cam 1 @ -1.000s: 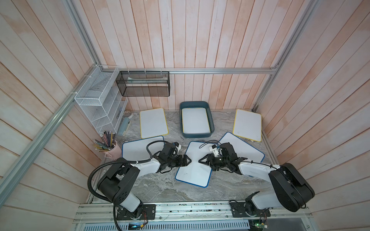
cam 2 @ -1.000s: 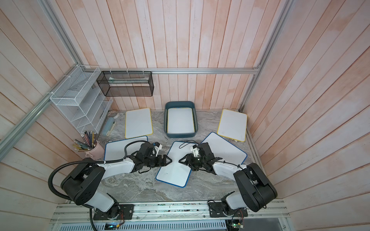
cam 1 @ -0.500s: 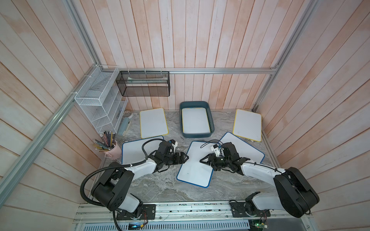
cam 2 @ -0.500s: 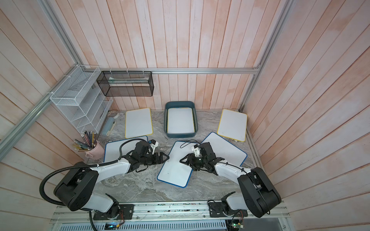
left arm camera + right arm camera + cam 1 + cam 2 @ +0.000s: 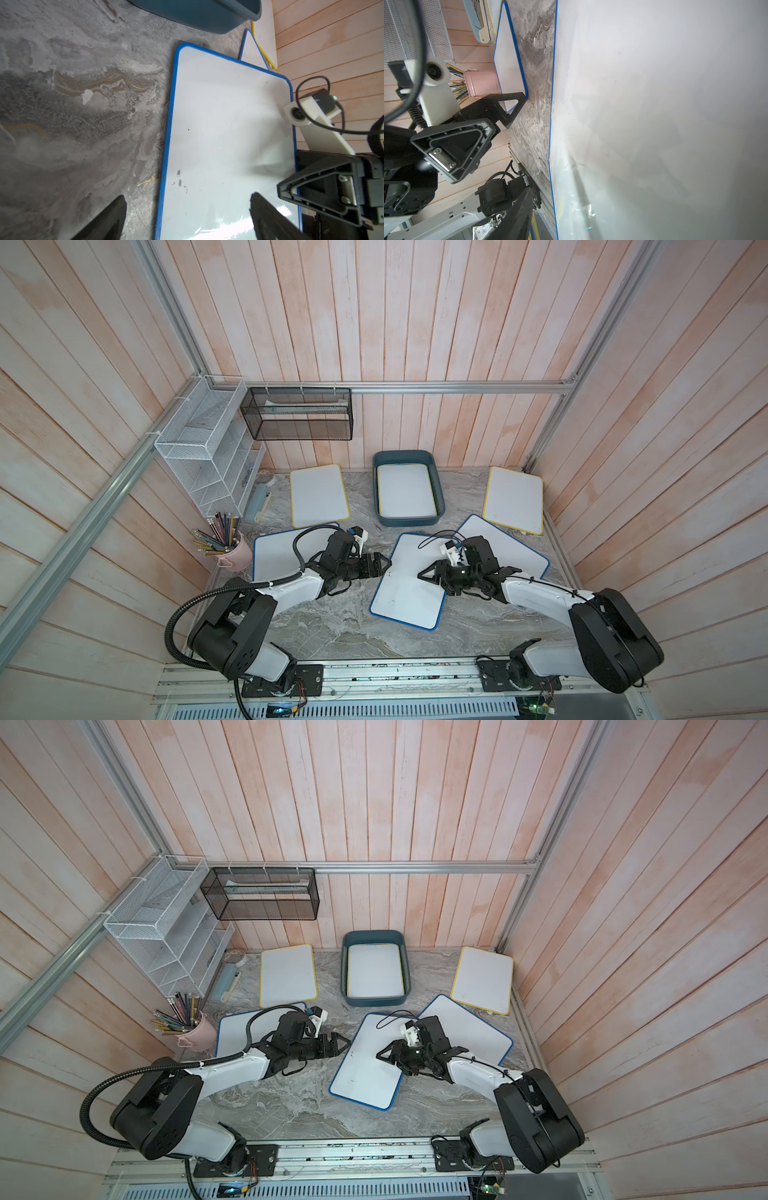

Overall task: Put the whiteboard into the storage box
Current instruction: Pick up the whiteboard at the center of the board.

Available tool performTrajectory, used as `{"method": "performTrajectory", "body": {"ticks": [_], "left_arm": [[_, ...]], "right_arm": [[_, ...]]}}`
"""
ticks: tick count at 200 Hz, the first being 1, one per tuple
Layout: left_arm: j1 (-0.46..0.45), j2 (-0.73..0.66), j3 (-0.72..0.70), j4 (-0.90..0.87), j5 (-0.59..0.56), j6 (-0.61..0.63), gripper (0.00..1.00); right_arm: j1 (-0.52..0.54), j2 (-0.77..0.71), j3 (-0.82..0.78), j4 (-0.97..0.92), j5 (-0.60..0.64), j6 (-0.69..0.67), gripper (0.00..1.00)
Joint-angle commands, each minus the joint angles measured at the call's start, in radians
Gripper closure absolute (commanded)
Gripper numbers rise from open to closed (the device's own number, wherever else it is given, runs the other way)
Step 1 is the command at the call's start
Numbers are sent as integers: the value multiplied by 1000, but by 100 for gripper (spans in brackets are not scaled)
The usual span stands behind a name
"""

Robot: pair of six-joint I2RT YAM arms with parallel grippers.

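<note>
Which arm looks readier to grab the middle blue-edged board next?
Hard to say. The left gripper has its jaws wide open, with the tips right beside the long edge of the blue-edged whiteboard. The right gripper hangs over the opposite edge, and whether it grips anything is unclear.

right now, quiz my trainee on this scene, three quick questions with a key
1. True or false: the box is empty.
2. What colour is the edge of the front centre board?
3. The left gripper is: a) open, b) shut on a board, c) shut on a pencil.
Key: 1 false, a yellow-edged board lies inside; 2 blue; 3 a.
</note>
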State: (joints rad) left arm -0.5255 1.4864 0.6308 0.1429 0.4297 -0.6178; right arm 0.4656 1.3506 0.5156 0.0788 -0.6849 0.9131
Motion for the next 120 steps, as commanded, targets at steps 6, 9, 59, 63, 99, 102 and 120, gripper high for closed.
{"method": "performTrajectory", "body": {"ticks": [6,9,59,63,99,102,120], "left_arm": [[8,-19,-19,26,3,9,6],[8,-19,-19,28,4,9,6],[9,-11,-20,47,21,3,6],[9,-10,-23,49,21,3,6],[9,-9,-36,66,31,-3,6],[9,-8,-39,67,32,-5,6],[9,-8,-47,80,34,-10,6]], "right_arm": [[-12,-58,31,-45,23,-42,59],[-15,-65,30,-48,22,-43,57],[-41,-167,-15,39,21,35,48],[-42,-171,-19,49,23,43,46],[-45,-149,-34,91,2,50,29],[-44,-146,-34,92,2,49,28],[-47,-125,-36,99,9,47,28]]}}
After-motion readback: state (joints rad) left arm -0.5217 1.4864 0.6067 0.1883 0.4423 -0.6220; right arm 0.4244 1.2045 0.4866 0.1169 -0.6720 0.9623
